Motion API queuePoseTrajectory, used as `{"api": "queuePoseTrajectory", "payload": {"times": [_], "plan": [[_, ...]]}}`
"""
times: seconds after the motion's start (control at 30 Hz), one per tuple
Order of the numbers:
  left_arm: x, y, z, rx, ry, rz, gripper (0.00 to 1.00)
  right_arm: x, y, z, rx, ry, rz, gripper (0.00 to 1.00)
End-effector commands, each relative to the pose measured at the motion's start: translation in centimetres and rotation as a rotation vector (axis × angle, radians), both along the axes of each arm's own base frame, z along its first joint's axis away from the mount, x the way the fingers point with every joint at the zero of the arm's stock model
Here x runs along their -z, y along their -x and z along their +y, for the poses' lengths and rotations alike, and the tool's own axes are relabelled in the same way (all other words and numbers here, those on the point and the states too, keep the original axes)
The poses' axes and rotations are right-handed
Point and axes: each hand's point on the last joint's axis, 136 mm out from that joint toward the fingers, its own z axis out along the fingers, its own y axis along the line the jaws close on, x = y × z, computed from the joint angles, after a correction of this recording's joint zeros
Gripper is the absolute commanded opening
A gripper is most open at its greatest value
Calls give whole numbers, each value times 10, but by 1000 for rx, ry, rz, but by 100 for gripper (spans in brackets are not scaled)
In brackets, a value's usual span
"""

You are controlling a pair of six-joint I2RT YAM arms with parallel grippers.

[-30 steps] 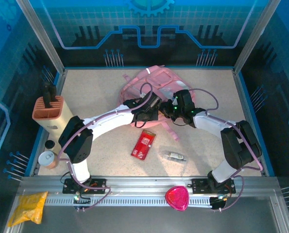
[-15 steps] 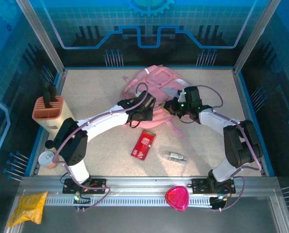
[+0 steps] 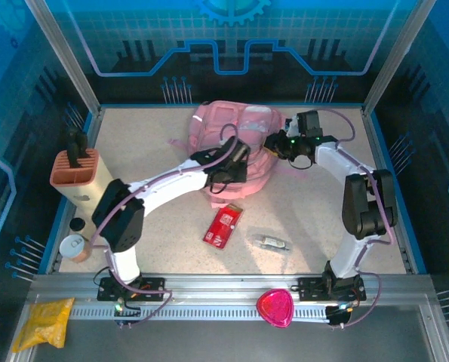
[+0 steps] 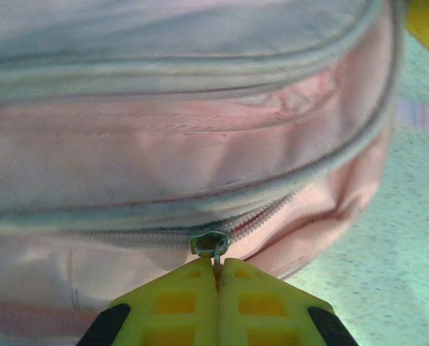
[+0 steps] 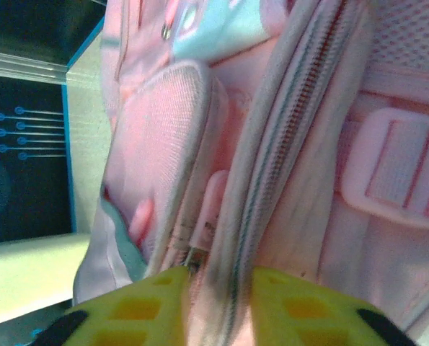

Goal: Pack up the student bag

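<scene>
The pink student bag (image 3: 232,132) lies at the back middle of the table, its clear window panel facing up. My left gripper (image 3: 235,167) is at the bag's near side, shut on a metal zipper pull (image 4: 212,244) of a partly open zip. The yellow fingers (image 4: 171,303) press together around the pull tab. My right gripper (image 3: 275,145) is at the bag's right side, partly open around a fold of the bag's zipper edge (image 5: 221,288). A mesh side pocket (image 5: 153,144) and a strap buckle (image 5: 391,169) show in the right wrist view.
A red packet (image 3: 222,225) and a small grey item (image 3: 272,243) lie on the table in front of the bag. A peach holder (image 3: 75,172) stands at the left with a cup (image 3: 73,246) near it. A magenta object (image 3: 274,307) and yellow pouch (image 3: 43,322) sit on the front rail.
The right gripper has moved toward the back and to the right. The bag has turned in about the same place.
</scene>
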Motion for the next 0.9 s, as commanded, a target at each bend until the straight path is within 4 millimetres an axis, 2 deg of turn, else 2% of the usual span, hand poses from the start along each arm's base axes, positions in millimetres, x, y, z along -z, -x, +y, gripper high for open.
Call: {"api": "queuePoseTrajectory", "payload": {"times": [0.0, 0.07, 0.13, 0.23, 0.37, 0.47, 0.6, 0.7, 0.87], "plan": [[-7, 2, -32, 22, 67, 31, 0, -26, 5, -9, 20, 43, -62, 38], [-9, -1, -41, 25, 89, 27, 0, -25, 22, -10, 22, 39, -38, 51], [-13, 0, -47, 30, 101, 18, 0, -17, 40, -14, 37, 26, -1, 56], [-18, 3, -57, 50, 127, 0, 0, -10, 54, -7, 43, -77, 32, 57], [-17, 5, -62, 61, 119, 13, 0, -4, 59, 19, -24, -159, 89, 55], [-20, 6, -63, 66, 118, 5, 0, 10, 54, 23, 2, -170, 107, 49], [-23, 9, -69, 87, 128, 4, 0, 18, 47, 35, -17, -146, 112, 42], [-21, 11, -67, 96, 111, 6, 0, 20, 43, 33, -4, -116, 100, 25], [-15, 25, -57, 186, 37, 13, 0, 8, 33, 9, 21, -69, 53, 0]]}}
